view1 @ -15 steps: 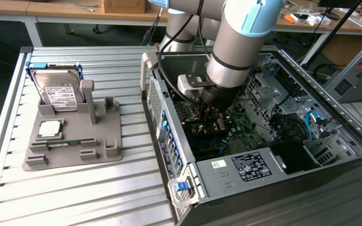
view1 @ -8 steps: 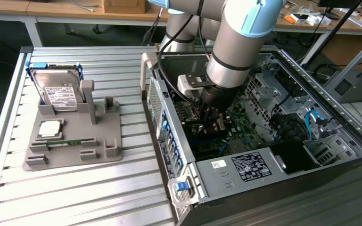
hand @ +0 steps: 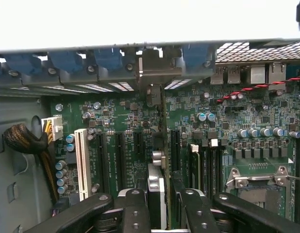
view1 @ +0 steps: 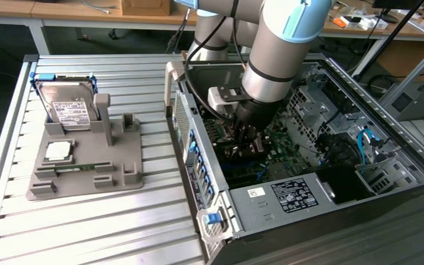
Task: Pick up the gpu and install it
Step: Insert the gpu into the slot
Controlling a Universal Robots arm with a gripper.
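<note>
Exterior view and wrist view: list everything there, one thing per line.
computer case: one, black and silver, open, exterior view's right
motherboard: one, green, inside the case
gpu: one, dark with silvery edge, upright over the motherboard slots, between the hand's fingers
hard drive: one, silver with white label, standing in the holder
grey holder: one, on the slatted table
slatted table: one, silver
arm: one, grey
hand: one, black, closed on the gpu
</note>
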